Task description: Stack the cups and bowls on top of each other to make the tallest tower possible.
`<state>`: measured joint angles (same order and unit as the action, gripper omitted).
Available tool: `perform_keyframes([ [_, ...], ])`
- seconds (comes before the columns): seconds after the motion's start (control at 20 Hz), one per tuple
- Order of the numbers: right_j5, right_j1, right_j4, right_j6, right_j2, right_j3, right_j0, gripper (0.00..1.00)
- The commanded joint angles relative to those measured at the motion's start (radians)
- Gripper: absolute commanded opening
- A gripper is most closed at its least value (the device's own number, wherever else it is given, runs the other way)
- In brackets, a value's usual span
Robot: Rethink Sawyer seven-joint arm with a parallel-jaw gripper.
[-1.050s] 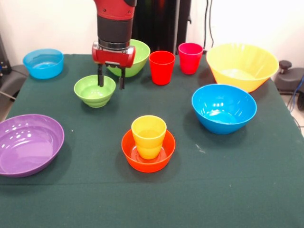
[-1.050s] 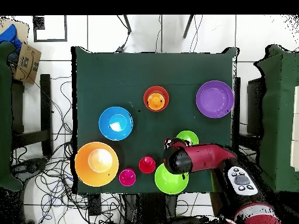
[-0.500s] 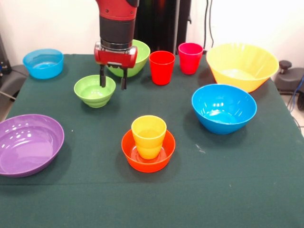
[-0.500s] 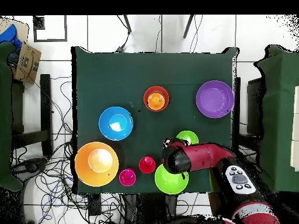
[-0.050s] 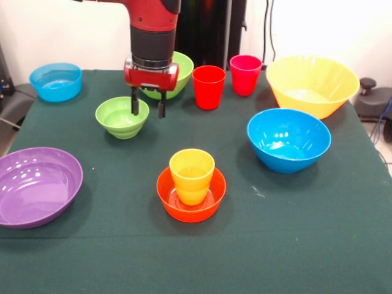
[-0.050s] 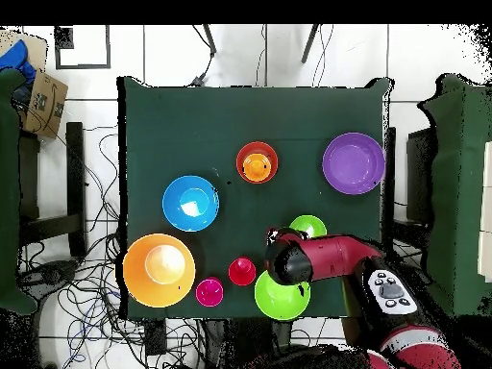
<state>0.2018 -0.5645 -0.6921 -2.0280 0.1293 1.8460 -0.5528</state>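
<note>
A dark green cloth covers the table [image 5: 306,245], and around it in the overhead view we see a white tiled floor [image 6: 173,53] strewn with cables. Near the table's middle sits the small orange bowl [image 5: 191,197] with the yellow-orange cup [image 5: 192,174] standing upright inside it; that pair is all we find stacked so far. The gripper [image 5: 147,110] hangs from the red and black arm [image 5: 151,37] at the right-hand rim of the small green bowl [image 5: 122,116] in the front view. Its two dark fingers [image 5: 134,103] point straight down with a clear gap between them and nothing held; one finger lies over the bowl's rim, the other just outside it. Whether either touches the bowl we cannot tell.

Behind the gripper we see the larger green bowl [image 5: 170,73], partly hidden by the arm. To its right the red cup [image 5: 209,87] and the pink-magenta cup [image 5: 245,75] stand upright, close together but apart. The large yellow bowl [image 5: 312,84] sits at the far right, with the larger blue bowl [image 5: 288,139] just in front of it. The smaller blue bowl [image 5: 56,81] is at the far left corner, and the wide purple bowl [image 5: 37,186] rests at the left edge, nearer the camera. All the bowls sit open side up.
</note>
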Motion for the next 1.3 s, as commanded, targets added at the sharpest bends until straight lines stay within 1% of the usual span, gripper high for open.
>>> perform_keyframes([
  [0.05, 0.055, 0.058, -0.042, 0.024, 0.03, -0.079, 0.039, 1.0],
  [0.35, 0.028, 0.11, -0.059, 0.01, -0.003, -0.104, 0.057, 1.0],
  [1.3, 0.002, 0.122, -0.052, 0.004, -0.032, -0.1, 0.085, 1.0],
])
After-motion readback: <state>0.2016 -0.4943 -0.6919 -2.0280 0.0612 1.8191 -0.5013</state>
